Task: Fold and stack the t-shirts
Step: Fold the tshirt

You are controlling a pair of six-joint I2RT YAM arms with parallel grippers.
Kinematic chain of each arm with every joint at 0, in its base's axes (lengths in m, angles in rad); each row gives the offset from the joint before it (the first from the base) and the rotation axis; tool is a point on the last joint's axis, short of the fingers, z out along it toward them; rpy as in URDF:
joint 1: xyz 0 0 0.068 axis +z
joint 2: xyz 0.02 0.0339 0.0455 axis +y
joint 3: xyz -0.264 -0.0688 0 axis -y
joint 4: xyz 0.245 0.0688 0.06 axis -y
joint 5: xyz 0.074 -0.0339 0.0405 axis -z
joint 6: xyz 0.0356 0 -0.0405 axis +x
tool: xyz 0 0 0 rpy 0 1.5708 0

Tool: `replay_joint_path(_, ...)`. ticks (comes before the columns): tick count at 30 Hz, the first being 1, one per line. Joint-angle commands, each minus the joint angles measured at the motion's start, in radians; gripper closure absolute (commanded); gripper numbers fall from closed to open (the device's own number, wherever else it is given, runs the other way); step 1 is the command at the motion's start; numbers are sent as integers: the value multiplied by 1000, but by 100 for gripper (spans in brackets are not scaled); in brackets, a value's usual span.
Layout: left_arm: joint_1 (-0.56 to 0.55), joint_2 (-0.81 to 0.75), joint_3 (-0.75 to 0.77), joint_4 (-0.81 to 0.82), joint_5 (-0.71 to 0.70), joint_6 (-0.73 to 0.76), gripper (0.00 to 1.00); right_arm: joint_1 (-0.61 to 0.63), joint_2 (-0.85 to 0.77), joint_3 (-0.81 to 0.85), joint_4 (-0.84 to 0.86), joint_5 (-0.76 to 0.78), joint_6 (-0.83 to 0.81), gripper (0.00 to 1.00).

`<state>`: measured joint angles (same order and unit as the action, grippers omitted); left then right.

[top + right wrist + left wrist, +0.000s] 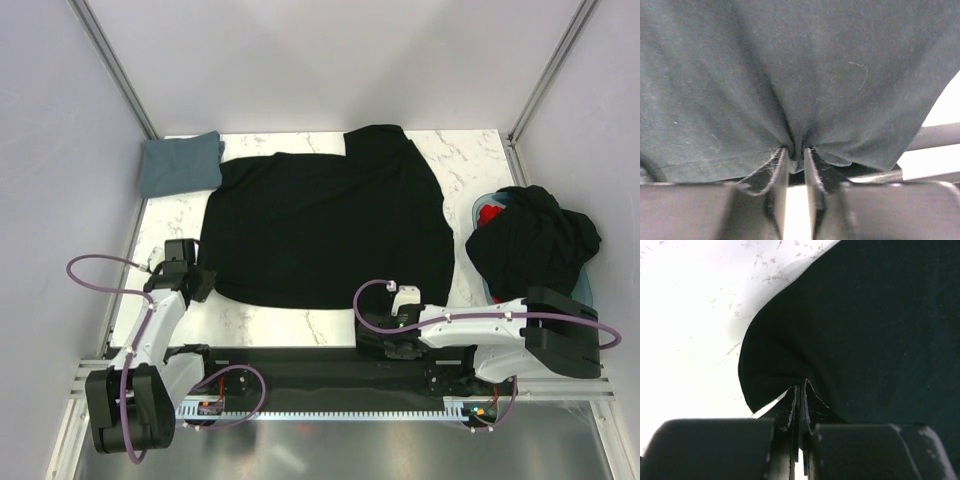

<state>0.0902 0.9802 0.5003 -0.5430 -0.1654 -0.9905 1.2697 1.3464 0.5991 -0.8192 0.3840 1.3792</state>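
A black t-shirt (320, 225) lies spread flat on the white marble table (255, 322). My left gripper (207, 281) is shut on the shirt's near left corner; in the left wrist view the fingers (790, 407) pinch the shirt's edge (785, 365). My right gripper (380, 328) is at the shirt's near hem, right of the middle, and is closing on it; in the right wrist view the cloth (790, 75) bunches between the fingertips (771, 167). A folded blue-grey t-shirt (180, 163) sits at the back left corner.
A blue basket (585, 290) at the right edge holds a heap of black clothes (535, 240) with something red (490, 213) under it. Metal frame posts stand at the back corners. The arm bases and purple cables (95, 270) lie along the near edge.
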Motion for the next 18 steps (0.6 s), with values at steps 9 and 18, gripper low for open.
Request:
replay_joint_path(9,8,-55,-12,29,58,55,98,-130,-173,60,-35,171,-120,100)
replay_joint_path(18,8,-178,60,5,187,164,98,-132,-219,269,-228,194,-155,100)
